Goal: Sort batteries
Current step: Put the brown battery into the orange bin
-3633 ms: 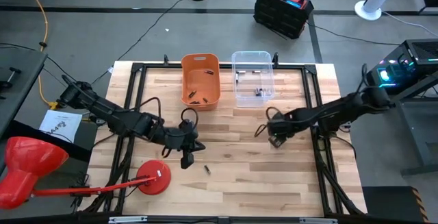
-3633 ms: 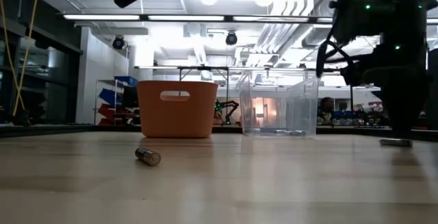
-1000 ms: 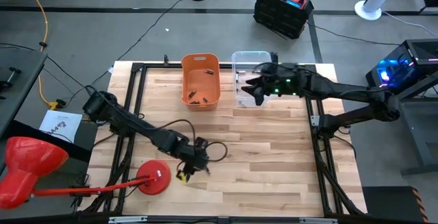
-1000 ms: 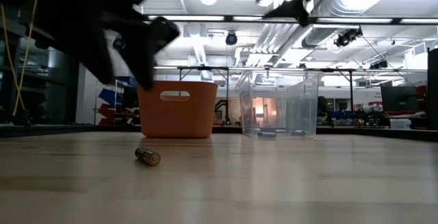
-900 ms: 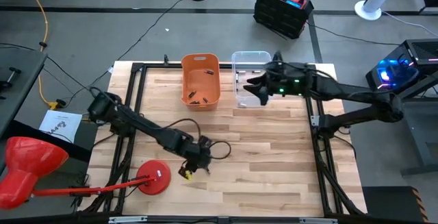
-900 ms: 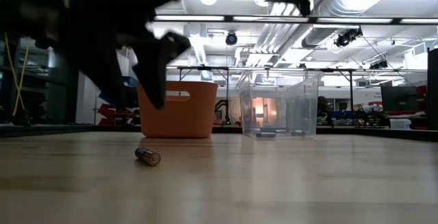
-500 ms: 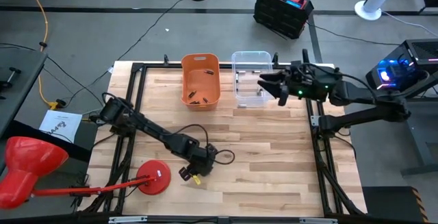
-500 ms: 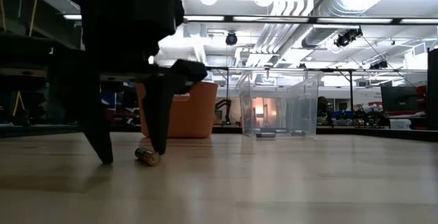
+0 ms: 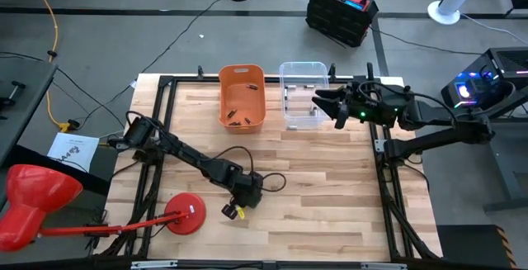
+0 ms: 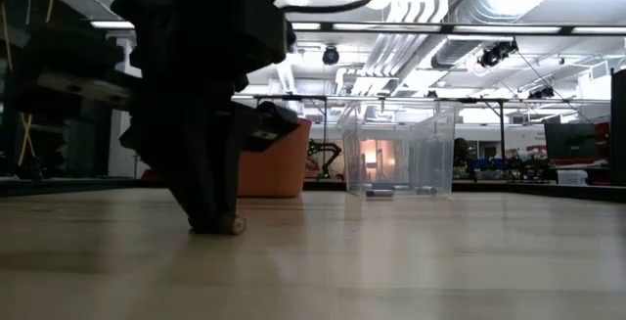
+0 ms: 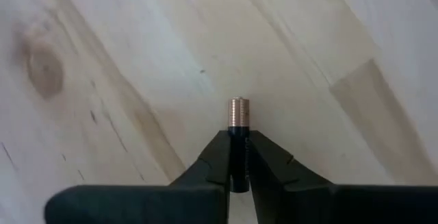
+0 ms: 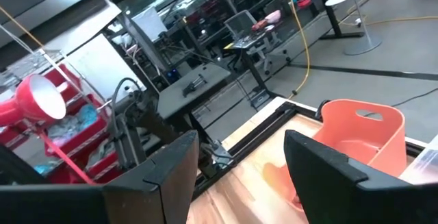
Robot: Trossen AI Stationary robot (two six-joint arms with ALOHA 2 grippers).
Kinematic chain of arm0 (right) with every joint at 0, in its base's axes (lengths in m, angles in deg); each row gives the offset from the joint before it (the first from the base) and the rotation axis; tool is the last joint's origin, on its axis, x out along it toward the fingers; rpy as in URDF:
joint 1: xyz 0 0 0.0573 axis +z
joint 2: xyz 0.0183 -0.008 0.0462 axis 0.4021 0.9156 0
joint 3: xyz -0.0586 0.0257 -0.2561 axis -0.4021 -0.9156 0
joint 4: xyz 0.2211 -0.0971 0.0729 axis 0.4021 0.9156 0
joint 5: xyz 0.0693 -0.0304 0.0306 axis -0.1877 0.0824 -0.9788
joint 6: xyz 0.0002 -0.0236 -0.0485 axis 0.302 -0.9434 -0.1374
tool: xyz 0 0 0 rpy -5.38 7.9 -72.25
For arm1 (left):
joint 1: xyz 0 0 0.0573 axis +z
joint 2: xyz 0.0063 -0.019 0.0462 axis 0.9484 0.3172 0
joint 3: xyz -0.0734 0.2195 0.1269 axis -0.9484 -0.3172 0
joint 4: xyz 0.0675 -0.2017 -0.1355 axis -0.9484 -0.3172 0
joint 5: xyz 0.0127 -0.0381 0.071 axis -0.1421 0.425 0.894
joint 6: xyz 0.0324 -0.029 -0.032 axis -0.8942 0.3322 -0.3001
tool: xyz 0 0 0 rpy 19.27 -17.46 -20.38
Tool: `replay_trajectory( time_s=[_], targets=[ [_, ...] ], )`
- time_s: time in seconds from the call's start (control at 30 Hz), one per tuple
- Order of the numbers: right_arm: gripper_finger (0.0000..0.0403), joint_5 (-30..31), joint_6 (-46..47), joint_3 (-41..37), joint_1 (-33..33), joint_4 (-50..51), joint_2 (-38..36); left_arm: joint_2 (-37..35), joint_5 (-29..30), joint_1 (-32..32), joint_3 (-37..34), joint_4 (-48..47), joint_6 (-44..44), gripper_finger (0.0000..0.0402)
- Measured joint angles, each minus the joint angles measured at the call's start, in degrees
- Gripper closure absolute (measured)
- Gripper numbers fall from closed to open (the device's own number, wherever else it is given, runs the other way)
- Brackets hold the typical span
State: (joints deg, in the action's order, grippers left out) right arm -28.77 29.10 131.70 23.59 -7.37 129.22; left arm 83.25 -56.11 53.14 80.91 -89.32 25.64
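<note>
One battery (image 11: 238,112), dark with a coppery end, lies on the wooden table near its near edge, between the fingers of my left gripper (image 11: 239,172), which is shut on it. In the low view the left gripper (image 10: 213,217) stands on the table and only the battery's end (image 10: 234,226) shows. In the high view the left gripper (image 9: 247,194) covers it. More batteries lie in the orange bin (image 9: 241,97) and the clear bin (image 9: 304,94). My right gripper (image 9: 324,105) is open, in the air by the clear bin's right side. My left gripper pinches the battery's dark body (image 11: 238,142) between its two fingers. The fingers come from above, pointing down at the table. The coppery end (image 11: 238,107) sticks out beyond the fingertips. In the low view the battery sits at table level.
The orange bin (image 10: 276,168) and clear bin (image 10: 399,154) stand side by side at the table's far edge. A red lamp's base (image 9: 185,214) rests on the near-left corner, its head (image 9: 33,200) off the table. Bare wood lies between the bins and the left gripper.
My left gripper has come down onto the table toward the near edge, set its open fingers on either side of the battery and shut on it. My right gripper has risen from low over the table to beside the clear bin.
</note>
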Motion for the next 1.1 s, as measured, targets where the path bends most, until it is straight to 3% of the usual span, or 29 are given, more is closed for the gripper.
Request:
replay_trajectory(
  time_s=[0.2, 0.4, 0.6, 0.67, 0.8, 0.9, 1.0, 1.1],
  targets=[
    [0.0192, 0.0, -0.1, 0.0, 1.5, -0.2, 0.0, -4.2, 1.8, 2.9, -0.5, -5.1, 2.5, 0.0389],
    [0.0192, 0.0, -2.0, 0.0, 2.1, 0.2, 0.0, -16.9, 3.2, 5.9, -0.3, -7.3, 3.7, 0.0391],
    [0.0192, 1.7, -4.0, 0.0, 2.1, 0.8, 0.0, -31.1, 22.1, 11.1, -0.2, -6.4, -1.0, 0.0391],
    [0.0192, 3.4, -4.4, 0.0, 2.1, 1.6, 0.1, -33.7, 25.4, 14.8, -1.5, -6.4, -2.2, 0.0391],
    [0.0192, 6.1, -4.7, 0.0, 2.0, 4.5, 0.6, -35.1, 26.2, 24.7, -5.6, -7.4, 0.2, 0.0391],
    [0.0192, 6.4, -4.8, 0.0, 2.0, 6.3, 1.0, -34.5, 23.1, 30.4, -9.4, -7.3, 6.2, 0.0389],
    [0.0192, 6.4, -4.8, 0.0, 2.0, 7.3, 1.4, -33.4, 18.4, 33.5, -11.3, -7.3, 12.8, 0.0358],
    [0.0192, 6.3, -5.9, 0.0, 2.0, 7.5, 1.6, -32.5, 17.8, 34.3, -11.3, -6.2, 13.8, 0.0314]
  ],
)
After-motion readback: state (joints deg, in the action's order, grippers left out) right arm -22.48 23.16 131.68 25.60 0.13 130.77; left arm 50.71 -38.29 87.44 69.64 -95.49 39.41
